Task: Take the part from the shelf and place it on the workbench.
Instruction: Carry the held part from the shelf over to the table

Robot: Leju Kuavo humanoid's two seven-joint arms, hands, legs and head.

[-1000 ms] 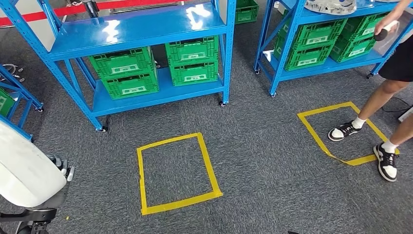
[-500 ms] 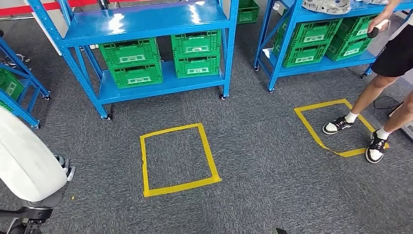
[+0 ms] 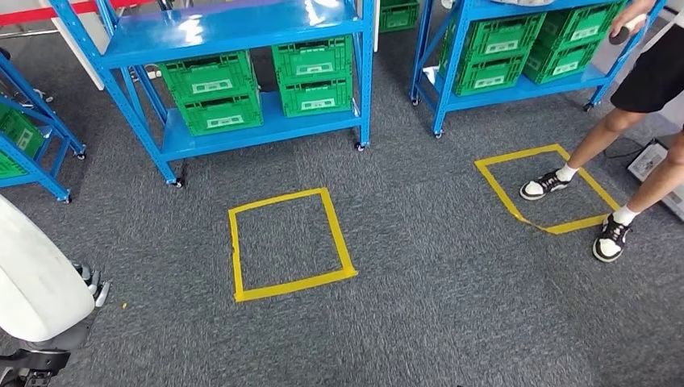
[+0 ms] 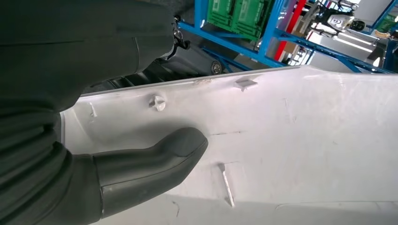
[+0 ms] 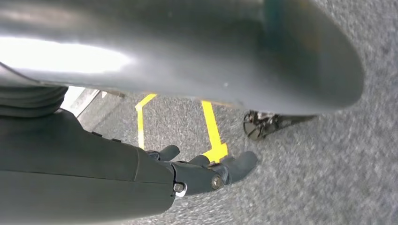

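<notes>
Head view is showing us a large white part (image 3: 36,282) at the lower left, beside our body, with our left hand (image 3: 90,284) partly showing at its edge. In the left wrist view, the left hand (image 4: 141,164) is gripping the part (image 4: 291,140), the thumb pressing flat against its white inner surface. Our right hand (image 5: 206,171) is hanging over the grey carpet (image 5: 338,178), its fingers (image 5: 239,166) lying apart and grasping nothing. We are facing two blue shelves (image 3: 234,28) carrying green crates (image 3: 214,97). A yellow tape square (image 3: 286,243) is marking the carpet ahead; a person (image 3: 637,89) is standing at a second tape square (image 3: 544,189) to the right
</notes>
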